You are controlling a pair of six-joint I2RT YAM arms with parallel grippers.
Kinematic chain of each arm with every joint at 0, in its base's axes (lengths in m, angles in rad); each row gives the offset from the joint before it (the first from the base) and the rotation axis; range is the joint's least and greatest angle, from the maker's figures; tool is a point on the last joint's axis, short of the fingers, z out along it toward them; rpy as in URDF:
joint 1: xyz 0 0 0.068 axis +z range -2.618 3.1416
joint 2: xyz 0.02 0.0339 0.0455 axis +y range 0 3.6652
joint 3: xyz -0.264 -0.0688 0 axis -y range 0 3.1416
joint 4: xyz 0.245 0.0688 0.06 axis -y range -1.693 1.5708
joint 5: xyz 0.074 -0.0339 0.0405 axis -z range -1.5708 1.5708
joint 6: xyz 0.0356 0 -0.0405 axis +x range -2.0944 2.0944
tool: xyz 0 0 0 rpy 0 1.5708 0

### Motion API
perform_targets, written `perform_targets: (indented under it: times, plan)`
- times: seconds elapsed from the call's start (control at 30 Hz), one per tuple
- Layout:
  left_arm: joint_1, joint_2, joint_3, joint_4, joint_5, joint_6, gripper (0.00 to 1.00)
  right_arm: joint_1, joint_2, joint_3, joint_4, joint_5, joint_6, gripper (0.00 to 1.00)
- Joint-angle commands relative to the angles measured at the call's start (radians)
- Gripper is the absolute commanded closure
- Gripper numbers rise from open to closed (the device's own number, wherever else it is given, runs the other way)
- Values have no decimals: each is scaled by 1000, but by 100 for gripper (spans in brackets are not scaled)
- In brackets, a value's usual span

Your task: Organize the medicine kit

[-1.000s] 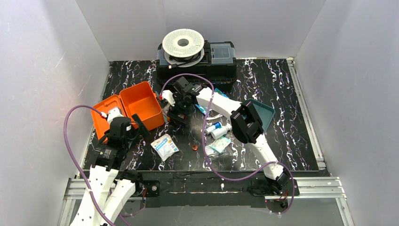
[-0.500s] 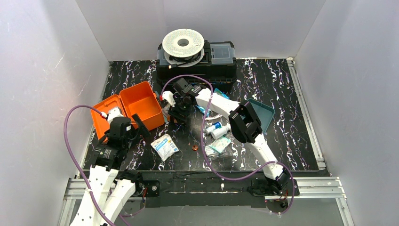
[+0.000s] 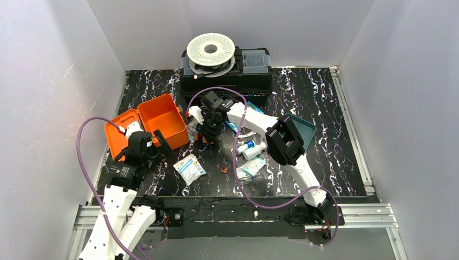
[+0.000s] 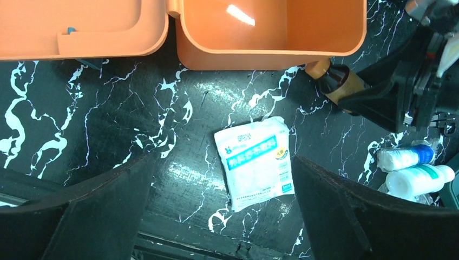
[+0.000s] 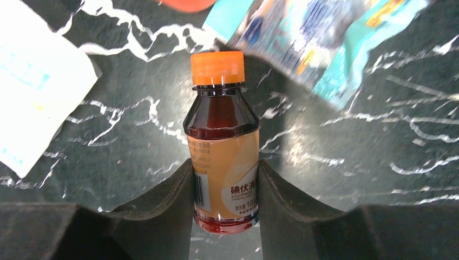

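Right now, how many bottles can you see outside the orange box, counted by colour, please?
brown bottle: 1
white bottles: 2
Total: 3

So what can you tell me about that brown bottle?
The brown bottle looks like amber plastic holding dark reddish liquid, with a closed orange cap and a tan label bearing Chinese print and a barcode. It lies on its side on the black marbled table, with the right end effector closed against both sides.
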Motion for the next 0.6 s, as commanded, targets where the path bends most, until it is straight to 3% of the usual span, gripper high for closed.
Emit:
perform_targets:
  times: [0.0, 0.23, 0.57]
  plan:
    - [-1, 41, 75, -34, -25, -14, 1, 0, -176, -96, 55, -26, 45, 74]
    - [-1, 137, 164, -31, -9, -92, 0, 7, -386, -306, 147, 9, 122, 76]
    - [-1, 311, 240, -125, -44, -342, 0, 55, -737, -629, 288, 139, 228, 76]
